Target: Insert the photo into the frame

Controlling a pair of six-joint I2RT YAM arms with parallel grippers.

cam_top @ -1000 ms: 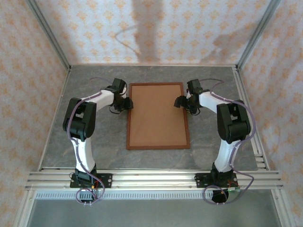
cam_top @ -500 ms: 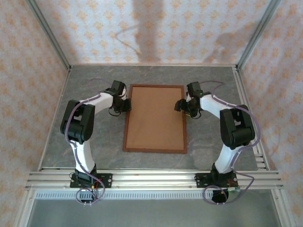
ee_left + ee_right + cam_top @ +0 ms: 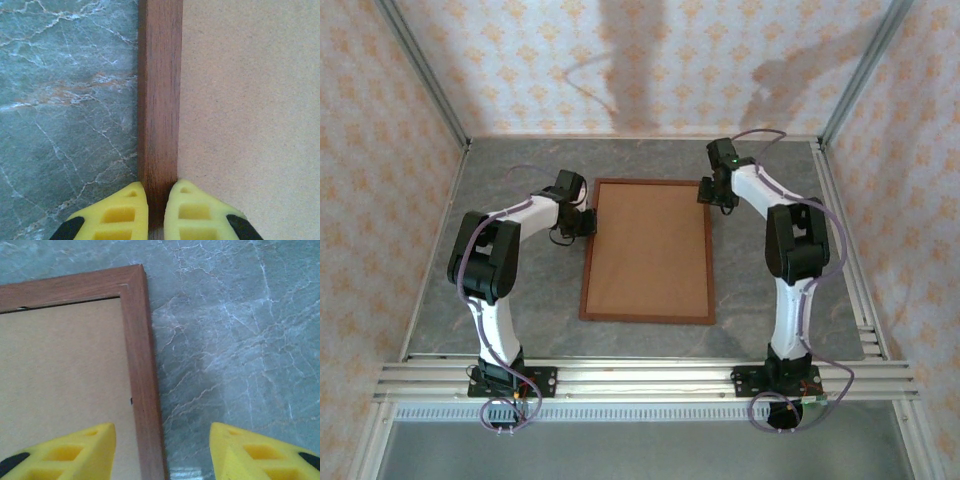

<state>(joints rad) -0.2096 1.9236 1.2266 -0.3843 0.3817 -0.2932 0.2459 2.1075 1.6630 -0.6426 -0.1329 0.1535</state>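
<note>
Holds left gripper (image 3: 588,222) (image 3: 156,187) nearly shut around the left rail of the frame (image 3: 647,319) (image 3: 159,90) (image 3: 140,340), toward its far end. Holds right gripper (image 3: 708,192) (image 3: 162,427) open at the frame's far right corner, 1 finger over the board (image 3: 648,250), 1 over bare table (image 3: 520,300). Finds frame flat at the table's middle, brown board up.

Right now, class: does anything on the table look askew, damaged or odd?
Only slightly: at the far right corner of the frame, a thin dark gap runs between its top rail and the backing board, which seems not quite flush.
</note>
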